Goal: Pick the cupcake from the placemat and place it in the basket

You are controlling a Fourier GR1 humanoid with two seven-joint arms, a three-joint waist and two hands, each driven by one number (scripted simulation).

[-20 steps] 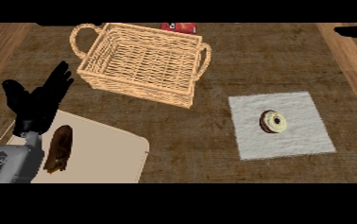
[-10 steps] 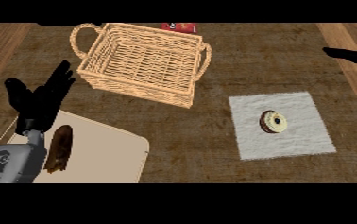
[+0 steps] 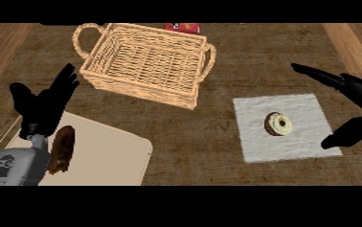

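A small round cupcake (image 3: 278, 124) with a cream top and a dark centre sits in the middle of a white placemat (image 3: 297, 147) at the right. The woven basket (image 3: 113, 80) with two handles stands at the upper left, nothing inside it. My right hand (image 3: 341, 81) comes in from the right edge, open, fingers above the placemat's far corner and thumb at its right side; it does not touch the cupcake. My left hand (image 3: 44, 107) rests open at the left edge, fingers up.
A beige cutting board (image 3: 106, 156) lies at the lower left with a brown bread loaf (image 3: 62, 149) on it. A red object (image 3: 182, 27) peeks out behind the basket. The counter is bare brown wood.
My right hand has come into view from the right edge and now spreads beside the placemat. The left hand, the cupcake and the basket have not moved.
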